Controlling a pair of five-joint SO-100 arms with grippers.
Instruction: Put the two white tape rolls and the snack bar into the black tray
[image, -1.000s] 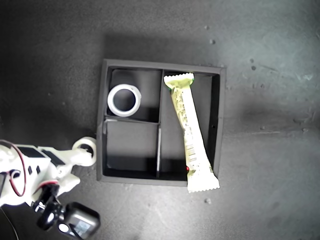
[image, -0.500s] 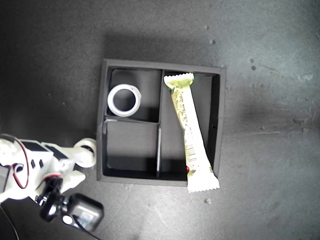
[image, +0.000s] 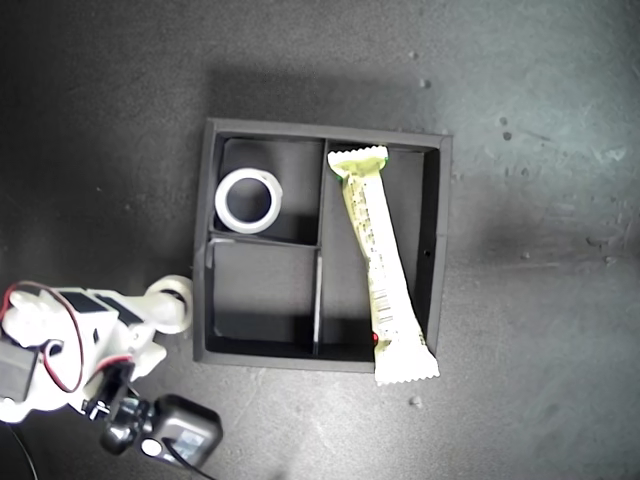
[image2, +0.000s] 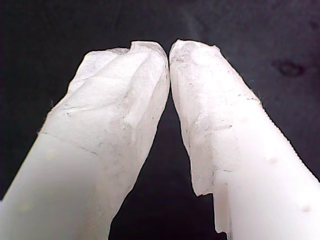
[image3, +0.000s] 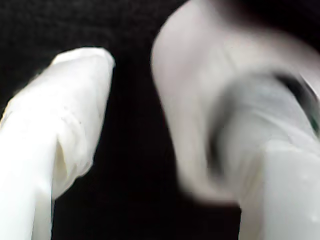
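Note:
The black tray (image: 265, 295) lies in the middle of the exterior view. One white tape roll (image: 221, 200) rests flat in its small upper-left compartment. The snack bar (image: 383, 265) lies slanted in the long compartment, its lower end sticking out over the tray's rim. The other white tape roll (image: 188, 300) (image3: 200, 115) sits on the table just outside the tray's left wall, against one finger of my second gripper (image: 165, 312) (image3: 135, 90). A dark gap separates it from the other finger, so that gripper is open. My first gripper (image2: 169, 50) is shut, empty, and absent from the exterior view.
The dark grey tabletop (image: 540, 200) surrounds the tray. My second arm's white body with red wires (image: 60, 345) and its black wrist camera (image: 180, 435) fill the exterior view's lower left corner.
The second arm has swung slightly, its wrist camera drifting toward the exterior view's right. The roll at its fingers has shifted a little downward in that view. The tray's contents are unchanged.

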